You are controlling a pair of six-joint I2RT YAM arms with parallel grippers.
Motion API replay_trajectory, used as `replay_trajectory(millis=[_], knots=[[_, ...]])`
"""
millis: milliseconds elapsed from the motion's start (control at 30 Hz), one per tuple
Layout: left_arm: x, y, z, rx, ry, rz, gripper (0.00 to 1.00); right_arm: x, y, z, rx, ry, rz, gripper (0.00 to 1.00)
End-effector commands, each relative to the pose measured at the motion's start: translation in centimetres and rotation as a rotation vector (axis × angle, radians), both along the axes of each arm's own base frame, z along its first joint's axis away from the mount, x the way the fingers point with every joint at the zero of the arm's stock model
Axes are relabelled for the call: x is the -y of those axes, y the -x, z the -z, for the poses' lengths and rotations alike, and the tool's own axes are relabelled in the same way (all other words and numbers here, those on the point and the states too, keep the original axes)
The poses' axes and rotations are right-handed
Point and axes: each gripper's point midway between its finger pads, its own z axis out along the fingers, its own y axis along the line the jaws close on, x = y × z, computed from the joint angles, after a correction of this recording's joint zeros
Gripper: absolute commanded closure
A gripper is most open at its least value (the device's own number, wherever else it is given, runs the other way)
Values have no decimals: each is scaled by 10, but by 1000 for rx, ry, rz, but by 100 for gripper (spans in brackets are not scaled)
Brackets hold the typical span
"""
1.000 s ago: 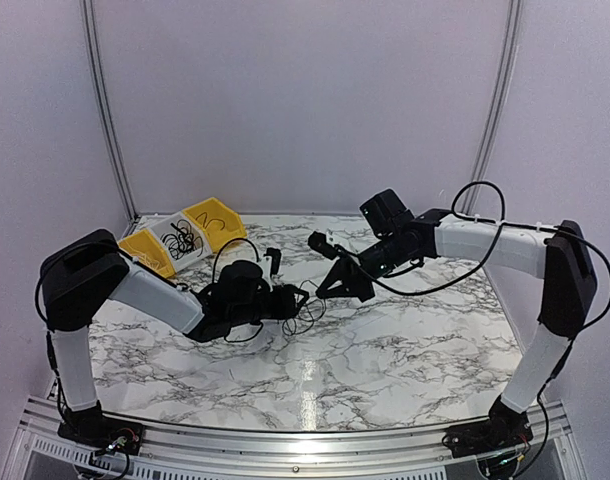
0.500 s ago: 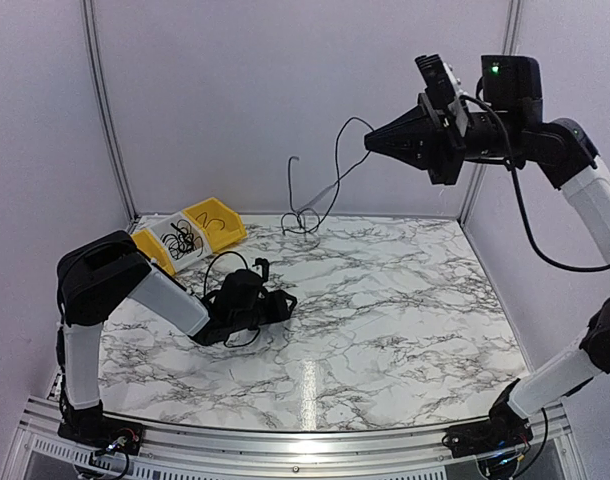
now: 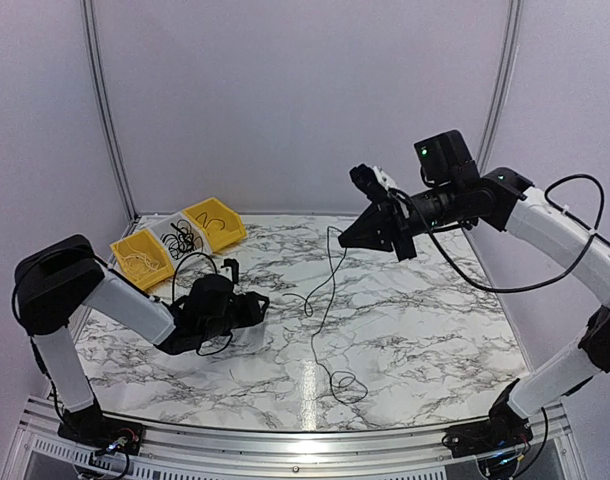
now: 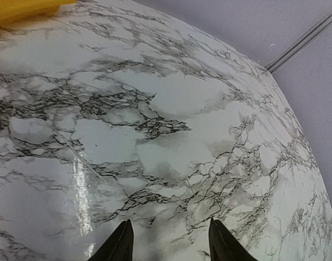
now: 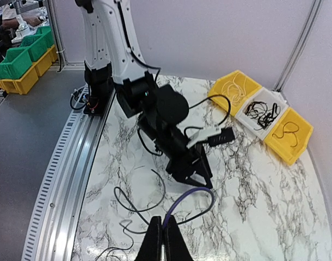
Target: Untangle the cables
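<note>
Marble, white veined with grey, is the bench (image 3: 435, 330) under both my arms. My right claw (image 3: 345, 240) hangs raised above the far middle of it, pinched tight on one thin cable (image 5: 182, 196). From my right wrist I see the cord come out between the closed tips and arch over with a purplish sheen. Beyond the arch it drops to black loops on the marble.

From above, that cable falls in a long slack line from the claw to the bench. Its lower end lies in small loose loops close to the near edge, between my two bases. Partway down, a side strand bends off toward my left arm.

My left claw (image 4: 168, 228) sits low over the left half of the bench with its fingers partly spread. Only bare marble shows between them, so it grips no cord. The hanging cable is well apart from it.

Three small bins stand in a row at the far left corner: a near yellow bin (image 3: 123, 250), a white bin (image 5: 262, 95) and a far yellow bin (image 3: 233, 230). The white one holds a tangle of black cables (image 3: 182, 238). Each yellow one has a thin cord inside, too small for me to tell more.
</note>
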Motion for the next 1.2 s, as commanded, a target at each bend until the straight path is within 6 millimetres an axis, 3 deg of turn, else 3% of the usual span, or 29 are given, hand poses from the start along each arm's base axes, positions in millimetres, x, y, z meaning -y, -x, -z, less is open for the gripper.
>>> replay_trajectory(millis=[0, 200, 367, 433, 533, 667, 800, 900, 1000, 1167], knots=[[-25, 3, -33, 117, -45, -29, 49, -5, -5, 17, 26, -14, 2, 100], [-15, 25, -62, 207, -55, 127, 48, -12, -11, 50, -35, 7, 5, 100], [-17, 36, -107, 319, -19, 165, 47, -26, -24, 73, -109, 28, 38, 100], [-25, 35, -123, 361, -16, 135, 47, -38, -24, 90, -150, 58, 34, 93], [-37, 35, -139, 408, -18, 89, 47, -55, -10, 123, -146, 185, -27, 74], [-36, 39, -151, 431, -19, 116, 46, -50, -19, 147, -101, 278, 16, 55], [-30, 42, -143, 367, -4, 144, 45, -29, -31, 176, -62, 350, 97, 39], [-23, 48, -129, 297, 9, 186, 45, -15, -24, 212, -103, 455, 87, 35], [-11, 57, -110, 210, 25, 258, 45, -7, -14, 236, -149, 501, 72, 31], [3, 72, -74, 41, 66, 320, 45, -14, 2, 242, -238, 492, 4, 28]])
